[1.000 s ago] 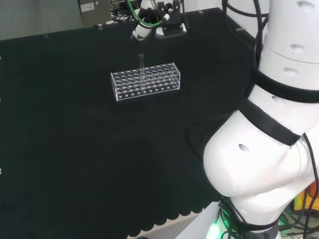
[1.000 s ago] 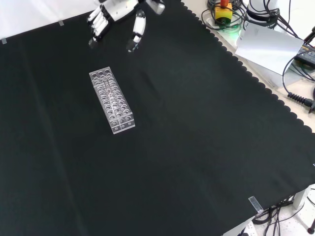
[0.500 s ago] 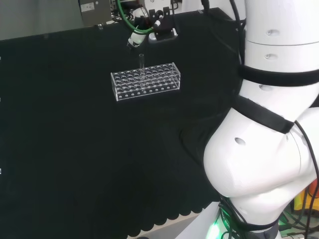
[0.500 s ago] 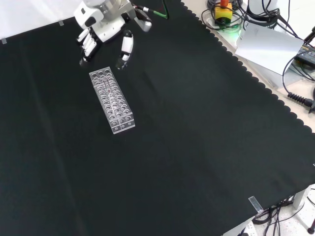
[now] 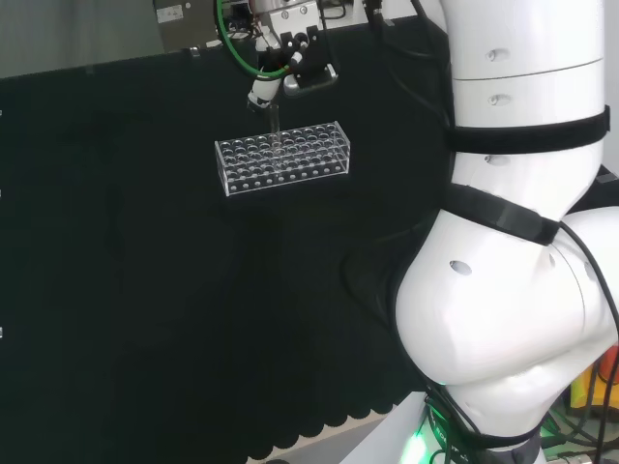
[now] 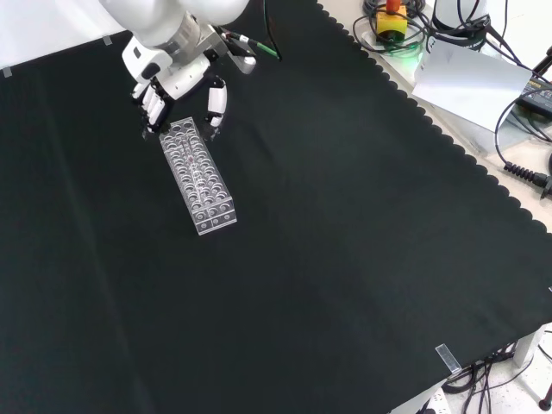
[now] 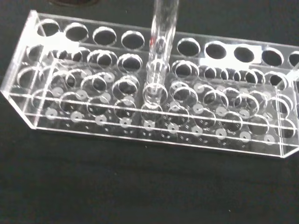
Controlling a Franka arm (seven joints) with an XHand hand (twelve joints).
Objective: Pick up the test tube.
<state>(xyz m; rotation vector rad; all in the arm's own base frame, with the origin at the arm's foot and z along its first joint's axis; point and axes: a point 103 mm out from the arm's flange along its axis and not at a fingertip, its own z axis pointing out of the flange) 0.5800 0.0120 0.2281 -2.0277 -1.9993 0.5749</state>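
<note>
A clear test tube stands upright in a clear plastic rack with many holes. In the head view the hand hangs just above and behind the tube's top, one fingertip close beside it. In the front view the hand is over the rack's far end, with the fingers on one side and the thumb on the other, spread and holding nothing. The wrist view looks closely at the tube rising from a middle hole of the rack.
The arm's white links fill the right of the head view. In the front view, cables and a yellow and red button and a white sheet lie beyond the cloth's scalloped edge at the upper right. Black cloth surrounds the rack.
The hand has come down from the front view's top edge to the rack's far end and now sits close to the tube's top. The rack and tube have not moved.
</note>
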